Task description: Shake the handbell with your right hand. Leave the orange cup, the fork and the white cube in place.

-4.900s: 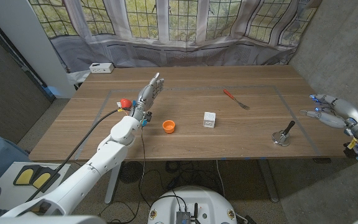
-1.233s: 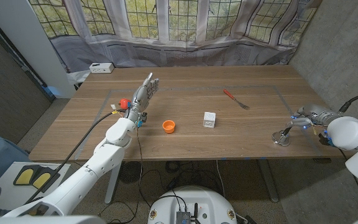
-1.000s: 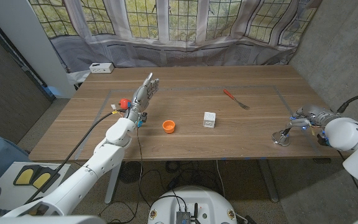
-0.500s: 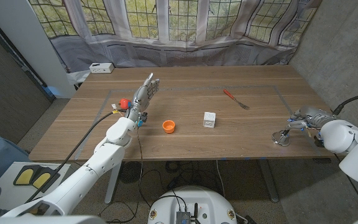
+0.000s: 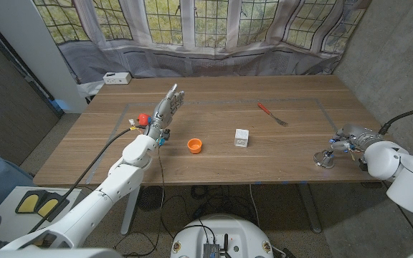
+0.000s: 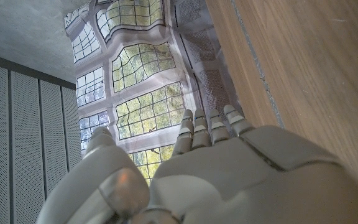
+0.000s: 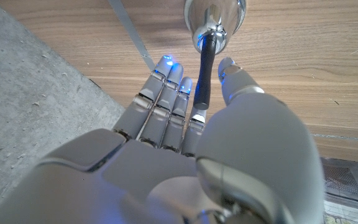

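Note:
The handbell (image 5: 325, 159) stands on its shiny metal dome near the table's right edge, and its black handle (image 7: 204, 62) slants up toward my right hand (image 5: 347, 137). That handle runs between the straight fingers (image 7: 166, 87) and the thumb (image 7: 236, 78) of the right hand (image 7: 185, 143). The fingers are extended and have not closed round it. My left hand (image 5: 169, 104) is held up over the left part of the table with its fingers straight and nothing in it. The left hand (image 6: 210, 162) points toward the windows.
An orange cup (image 5: 195, 145) sits mid-table with a white cube (image 5: 241, 137) to its right. A red-handled fork (image 5: 272, 114) lies farther back. A white box (image 5: 116, 78) is at the far left corner. The bell stands close to the table's right edge (image 5: 368, 154).
My right hand has come in from beyond the table's right edge and now reaches around the bell's handle, edging nearer over the last second. The left hand and the other objects stay put.

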Available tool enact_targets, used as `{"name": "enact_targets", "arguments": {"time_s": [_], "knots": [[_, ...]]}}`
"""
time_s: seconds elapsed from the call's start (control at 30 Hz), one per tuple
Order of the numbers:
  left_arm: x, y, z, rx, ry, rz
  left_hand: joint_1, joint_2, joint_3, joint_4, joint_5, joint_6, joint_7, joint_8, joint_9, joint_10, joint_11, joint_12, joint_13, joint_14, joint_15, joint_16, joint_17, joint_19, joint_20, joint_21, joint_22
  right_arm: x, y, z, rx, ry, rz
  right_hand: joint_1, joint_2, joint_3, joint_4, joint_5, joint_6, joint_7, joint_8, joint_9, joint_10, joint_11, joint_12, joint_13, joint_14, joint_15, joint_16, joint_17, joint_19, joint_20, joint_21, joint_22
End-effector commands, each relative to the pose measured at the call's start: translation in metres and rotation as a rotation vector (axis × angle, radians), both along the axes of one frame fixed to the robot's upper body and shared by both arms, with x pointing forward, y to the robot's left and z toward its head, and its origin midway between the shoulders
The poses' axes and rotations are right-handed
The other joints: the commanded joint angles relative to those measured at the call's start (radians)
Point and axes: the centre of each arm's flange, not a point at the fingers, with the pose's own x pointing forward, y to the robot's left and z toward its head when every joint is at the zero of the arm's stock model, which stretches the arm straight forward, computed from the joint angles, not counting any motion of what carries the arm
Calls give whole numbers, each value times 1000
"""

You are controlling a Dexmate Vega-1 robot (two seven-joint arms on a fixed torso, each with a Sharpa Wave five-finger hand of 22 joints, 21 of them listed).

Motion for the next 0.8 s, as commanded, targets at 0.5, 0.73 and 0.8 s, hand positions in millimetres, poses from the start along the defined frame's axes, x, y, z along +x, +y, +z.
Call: {"name": "enact_targets", "arguments": {"time_s": [0.5, 0.73, 0.8], "knots": [[-1, 2, -2, -35, -9, 11, 3, 11, 5, -5, -1, 28, -2, 3, 1, 28, -3, 2, 4, 25, 3, 4, 1, 15, 10, 4, 2, 5, 2, -5, -26, -14, -13, 65, 16, -6, -4, -5, 64, -21, 13, 5, 81, -17, 18, 1, 96, -146, 33, 3, 84, -44, 26, 8], [1, -1, -3, -38, -6, 2, 2, 12, 5, -6, -1, 34, 1, 4, 1, 31, -3, 2, 4, 29, 4, 4, 1, 17, 10, 5, 2, 6, 1, -7, -32, -13, -22, 87, 22, -6, -7, -9, 83, -29, 17, 6, 98, -29, 19, 0, 110, -150, 36, 5, 97, -56, 29, 8], [1, -1, -3, -36, -5, 2, 2, 12, 5, -6, -1, 33, 0, 4, 1, 31, -2, 2, 4, 29, 5, 4, 1, 17, 10, 5, 2, 6, 1, -7, -31, -14, -24, 90, 23, -8, -5, -10, 93, -33, 20, 6, 102, -29, 19, 0, 116, -148, 38, 5, 99, -57, 29, 8]]}}
